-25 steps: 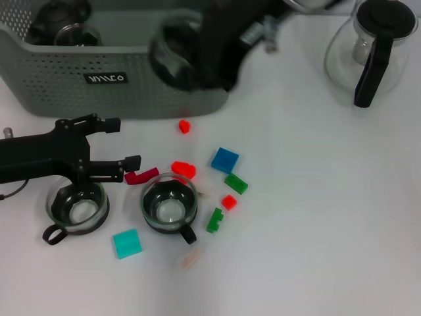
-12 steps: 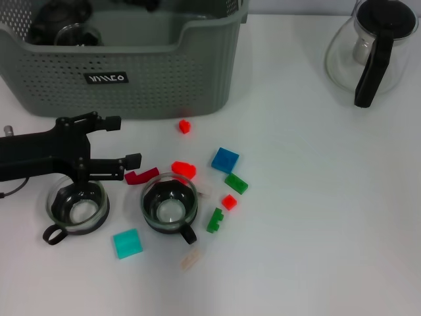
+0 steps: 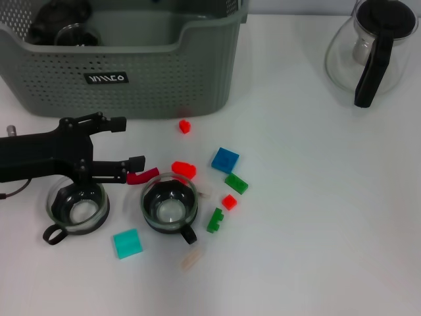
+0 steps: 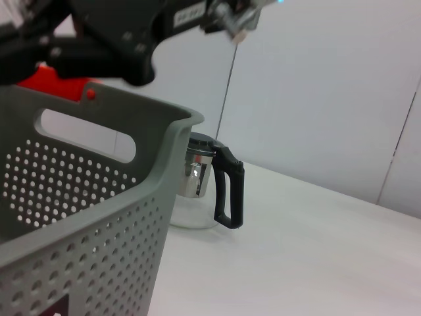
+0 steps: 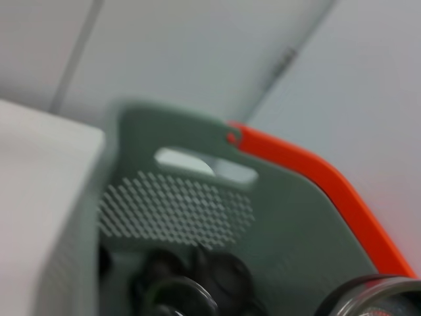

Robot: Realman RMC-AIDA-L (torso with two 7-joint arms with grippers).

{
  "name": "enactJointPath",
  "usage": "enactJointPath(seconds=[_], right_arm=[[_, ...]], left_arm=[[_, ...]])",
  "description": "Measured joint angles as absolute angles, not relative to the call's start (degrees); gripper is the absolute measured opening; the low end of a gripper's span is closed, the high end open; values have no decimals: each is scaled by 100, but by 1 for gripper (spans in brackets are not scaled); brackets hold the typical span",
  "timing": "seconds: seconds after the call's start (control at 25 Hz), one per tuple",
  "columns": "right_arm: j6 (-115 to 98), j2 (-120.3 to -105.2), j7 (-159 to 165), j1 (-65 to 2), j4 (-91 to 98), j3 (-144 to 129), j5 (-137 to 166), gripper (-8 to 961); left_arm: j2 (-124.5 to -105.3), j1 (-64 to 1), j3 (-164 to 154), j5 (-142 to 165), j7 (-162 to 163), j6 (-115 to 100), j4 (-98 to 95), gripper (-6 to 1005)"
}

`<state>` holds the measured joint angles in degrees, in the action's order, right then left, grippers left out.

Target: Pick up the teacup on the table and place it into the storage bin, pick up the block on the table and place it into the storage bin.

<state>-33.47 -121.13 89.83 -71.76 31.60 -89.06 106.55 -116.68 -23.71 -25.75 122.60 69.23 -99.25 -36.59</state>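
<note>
A white surface spreads out before the robot, with the grey-green storage bin standing along its far edge on the left and a glass teapot with a black lid and handle at the far right corner. The bin's perforated front wall carries a small black label, and dark cups already lie inside it at its left end. In front of the bin the left claw reaches in from the left, its two black fingers spread wide; one fingertip hovers near the bin wall, the other is well above the end of a dark red curved block. Nothing is held between them. Just below the arm a glass teacup stands on the surface, and a second glass teacup stands to its right, both upright with black handles. Small blocks lie scattered around that second cup: a red rounded block, a tiny red block nearer the bin, a blue square, a green brick, a small red cube, a green stepped piece, a teal square and a pale wooden piece. The right arm is out of the head view; its wrist view looks down into the bin, and the right claw is nearly closed, most likely holding a glass cup.
</note>
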Motion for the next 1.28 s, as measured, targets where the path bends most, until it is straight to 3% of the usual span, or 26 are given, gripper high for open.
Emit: enactJointPath(seconds=[0.48, 1.28], right_arm=[[-2266, -12129, 7769, -7060, 2542, -9263, 9517, 91], [-2270, -12126, 7407, -6976, 2287, -9283, 9106, 104]], left_arm=[[-11646, -2499, -2584, 12263, 6934, -9884, -3628, 907], [-11663, -2495, -2584, 12305, 6997, -9923, -3621, 906]])
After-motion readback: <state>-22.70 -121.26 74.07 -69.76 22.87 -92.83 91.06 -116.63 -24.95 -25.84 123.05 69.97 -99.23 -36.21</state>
